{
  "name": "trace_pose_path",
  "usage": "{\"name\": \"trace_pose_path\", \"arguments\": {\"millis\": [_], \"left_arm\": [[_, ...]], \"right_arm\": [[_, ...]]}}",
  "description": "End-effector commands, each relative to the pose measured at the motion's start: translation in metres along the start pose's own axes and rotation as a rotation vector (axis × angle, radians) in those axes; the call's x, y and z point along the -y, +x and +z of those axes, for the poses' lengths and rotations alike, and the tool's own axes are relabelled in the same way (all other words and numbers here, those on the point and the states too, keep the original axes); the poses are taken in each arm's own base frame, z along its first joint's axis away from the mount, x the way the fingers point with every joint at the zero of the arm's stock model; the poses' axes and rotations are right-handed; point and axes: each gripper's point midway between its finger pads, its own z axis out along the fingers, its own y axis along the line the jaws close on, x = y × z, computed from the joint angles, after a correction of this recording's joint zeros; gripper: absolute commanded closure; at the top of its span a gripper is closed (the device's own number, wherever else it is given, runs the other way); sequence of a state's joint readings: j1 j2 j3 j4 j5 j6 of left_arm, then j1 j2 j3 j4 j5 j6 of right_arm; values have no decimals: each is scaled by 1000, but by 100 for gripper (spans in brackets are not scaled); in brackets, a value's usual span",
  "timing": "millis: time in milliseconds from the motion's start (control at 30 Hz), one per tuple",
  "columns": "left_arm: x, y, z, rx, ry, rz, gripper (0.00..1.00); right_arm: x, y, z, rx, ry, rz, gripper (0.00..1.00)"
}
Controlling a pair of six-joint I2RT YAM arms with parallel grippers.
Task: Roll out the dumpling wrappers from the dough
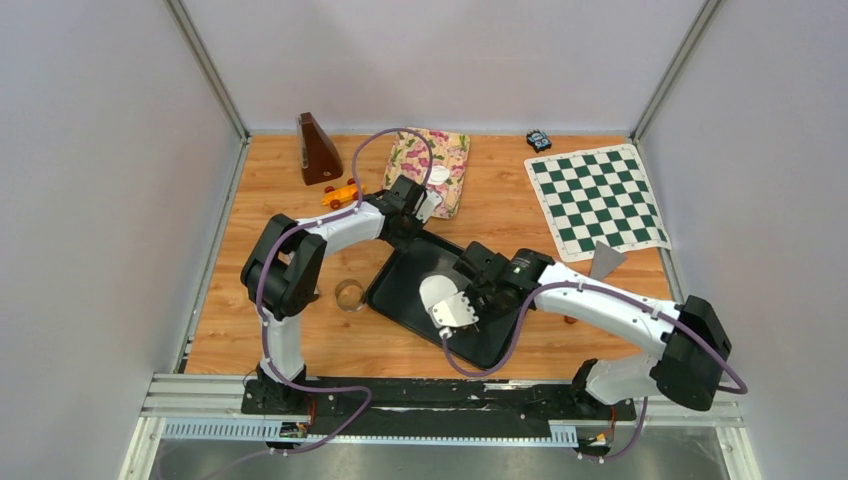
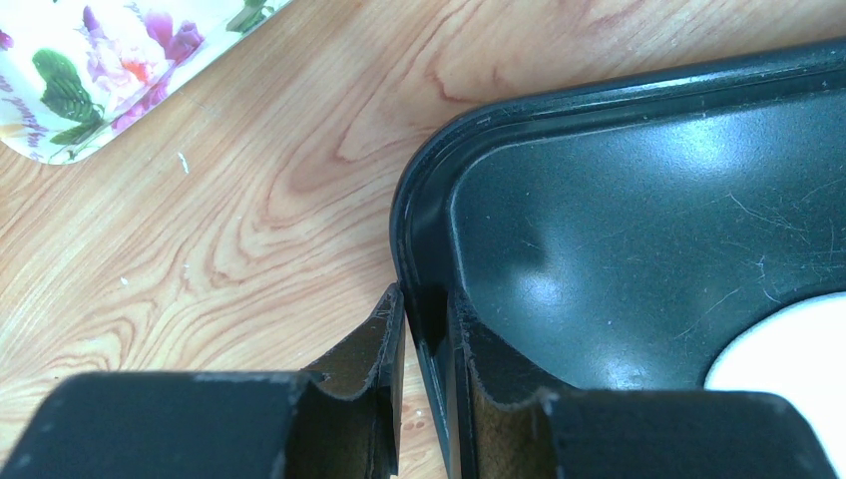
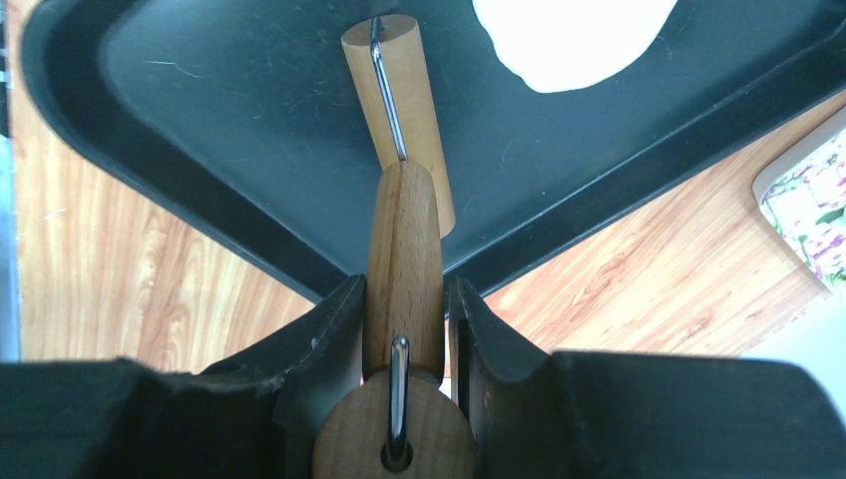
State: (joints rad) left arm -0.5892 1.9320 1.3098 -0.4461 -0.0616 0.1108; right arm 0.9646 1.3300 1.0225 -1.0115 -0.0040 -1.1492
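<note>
Left arm: stretched toward 1 o'clock with the elbow raised. The left gripper (image 2: 424, 321) is clamped on the corner rim of the black tray (image 2: 638, 190) — I think to stop it sliding on the counter (image 2: 259, 230).
Dough: a white sheet (image 1: 438, 293) lies near the tray's middle.
Wrappers: no clear round disc can be seen yet.
Right arm: bent in from 3 o'clock. The right gripper (image 3: 404, 299) is closed tight on the handle of the wooden roller (image 3: 419, 120) — the dough is at 10 o'clock from its barrel.

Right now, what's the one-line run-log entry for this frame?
left gripper: shut on black tray rim | right gripper: shut on wooden roller handle | roller head: over tray, clear of white dough | ring cutter: on table
</note>
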Motion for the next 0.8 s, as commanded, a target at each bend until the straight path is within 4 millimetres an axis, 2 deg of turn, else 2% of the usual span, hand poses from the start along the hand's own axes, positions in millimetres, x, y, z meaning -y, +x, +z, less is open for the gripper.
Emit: {"name": "trace_pose_path", "arguments": {"millis": [0,167,267,467,767], "left_arm": [[-13,-18,-21,68,-45,35,100],[-13,-19,-21,69,-40,33,100],[-13,-18,-20,69,-40,33,100],[-12,-17,-18,62,-37,34,100],[-12,-18,-20,65,-38,33,100]], "right_arm": [[48,-14,-8,15,148,-35,100],[85,-28,-11,47,272,-16,100],[95,-33,-13,54,303,-14,100],[86,-50,0,97,260,-28,100],[63,-69,46,122,191,-59,100]]}}
